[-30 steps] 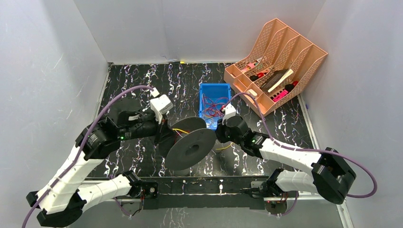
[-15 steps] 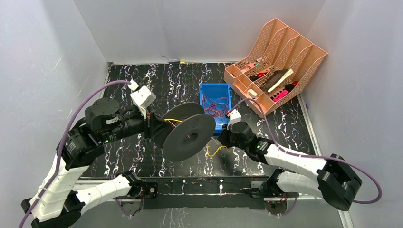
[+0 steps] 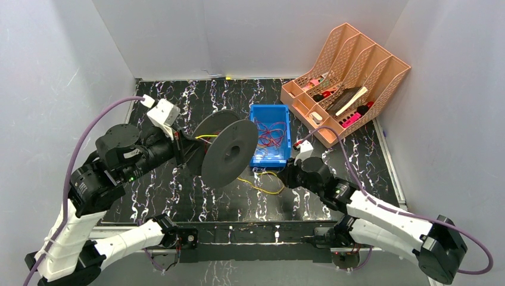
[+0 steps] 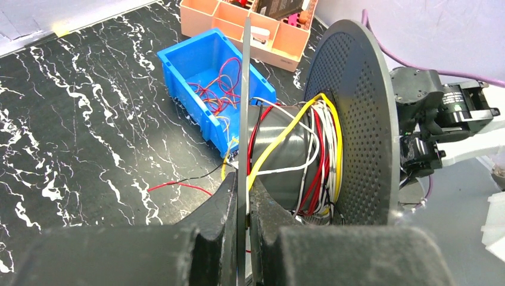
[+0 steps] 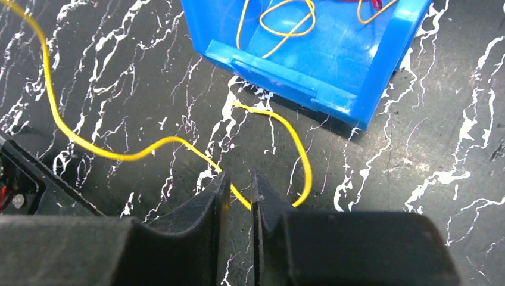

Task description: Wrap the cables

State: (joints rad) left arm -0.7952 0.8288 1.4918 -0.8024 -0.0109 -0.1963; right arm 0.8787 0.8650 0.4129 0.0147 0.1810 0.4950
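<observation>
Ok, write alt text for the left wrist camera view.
The left gripper pinches the near flange of a black plastic spool, its grey core wound with yellow, red and white cables. Behind, a blue plastic bin holds loose red wires on a black marbled table.

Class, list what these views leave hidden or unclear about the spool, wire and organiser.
Top view: the spool's front disc hides most of the wound wires.
Right wrist view: the yellow wire slips between the right hand's fingers; grip unclear; its far end exits top-left.
Top view: organiser contents too small.
</observation>
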